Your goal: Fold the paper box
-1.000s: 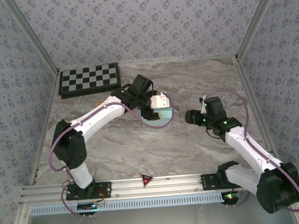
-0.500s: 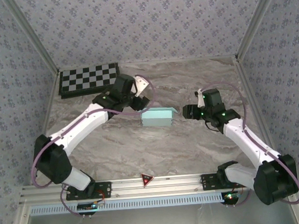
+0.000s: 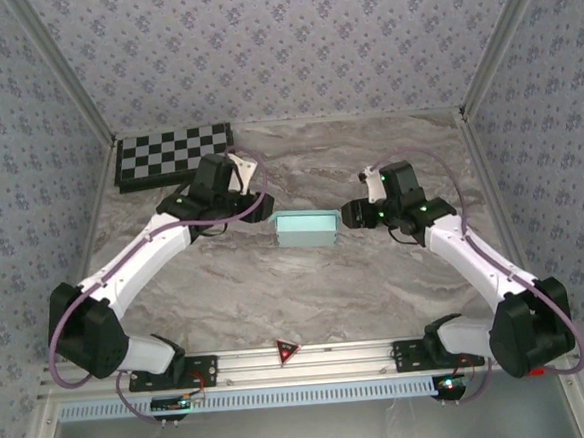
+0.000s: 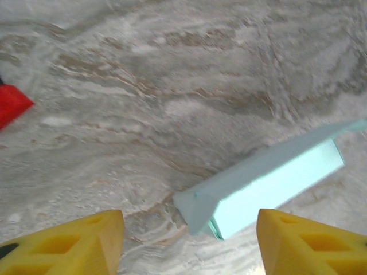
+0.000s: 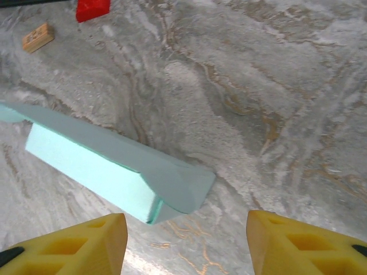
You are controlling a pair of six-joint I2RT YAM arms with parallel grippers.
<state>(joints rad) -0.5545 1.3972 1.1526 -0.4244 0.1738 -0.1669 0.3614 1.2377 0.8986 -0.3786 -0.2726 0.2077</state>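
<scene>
Left claw [image 3: 262, 207], spread and empty, you swung off the paper box [image 3: 307, 228]; right claw [image 3: 349, 215], likewise spread, you edged nearer; box lay partly folded on the bench [image 3: 377, 283], seemingly unfinished.

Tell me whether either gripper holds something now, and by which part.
Nothing is held. The paper box lies on the table between the left gripper and the right gripper; both stand open, one at each end, not touching it.

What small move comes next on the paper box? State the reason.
Probably ease both end effectors inward onto the paper box: the left end effector and right end effector each face one end, open and not touching, and its ends look untucked.
</scene>
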